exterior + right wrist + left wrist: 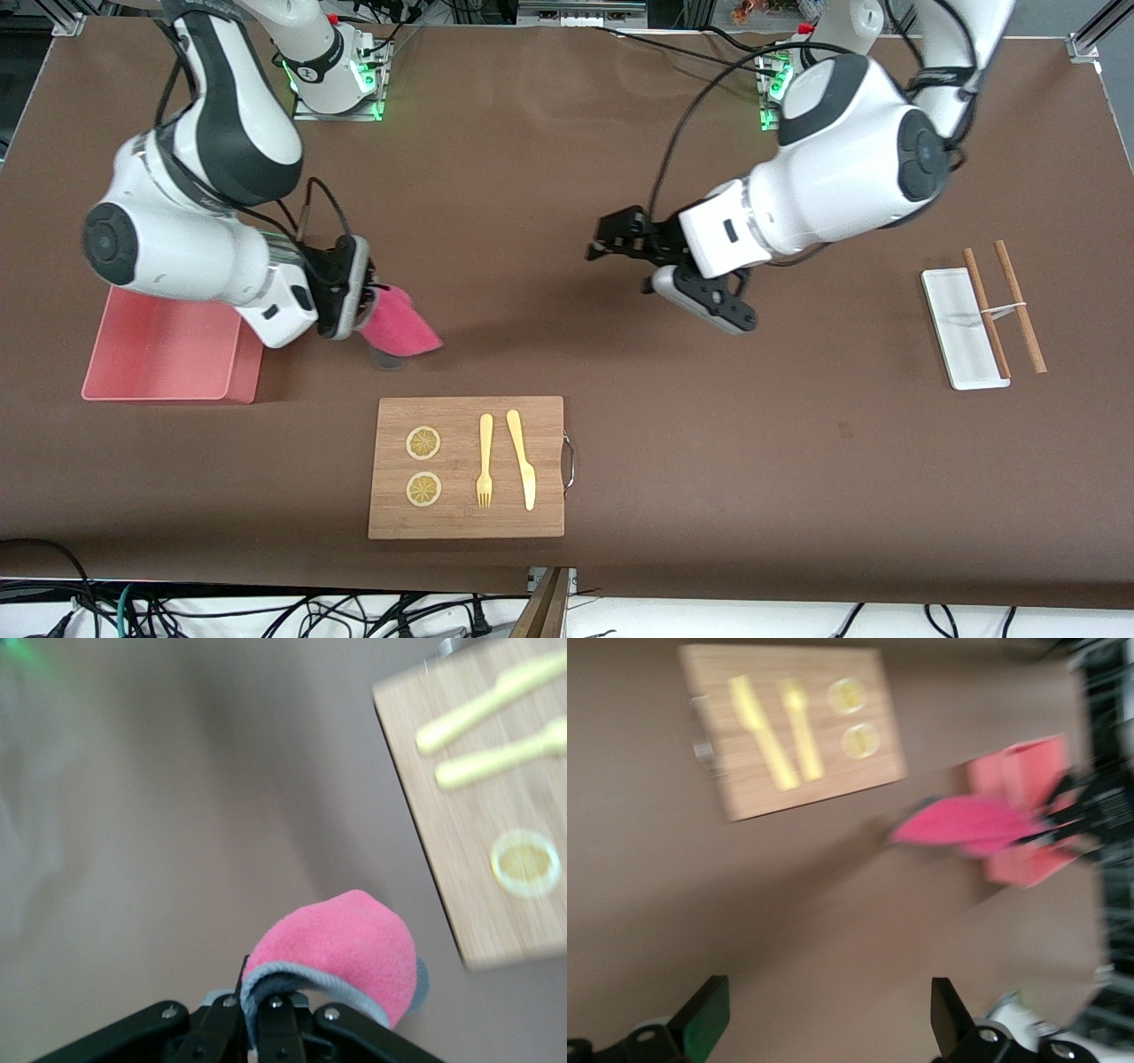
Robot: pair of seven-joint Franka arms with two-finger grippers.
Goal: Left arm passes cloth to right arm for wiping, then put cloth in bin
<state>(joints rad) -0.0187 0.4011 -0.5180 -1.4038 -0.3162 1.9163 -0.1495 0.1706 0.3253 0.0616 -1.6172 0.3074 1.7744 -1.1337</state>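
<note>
Cutting board (467, 467) nearest; cloth (399, 323) within right gripper's (361, 297) jaws.

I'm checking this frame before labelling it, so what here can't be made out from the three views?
- Front view: much of the bin is hidden by the right arm, so its contents can't be seen.
- Front view: whether the cloth in the right hand touches the table.
- Left wrist view: motion blur smears the cutting board; the left hand shows only its open fingertips.
- Right wrist view: the board is cut off by the edge.
</note>
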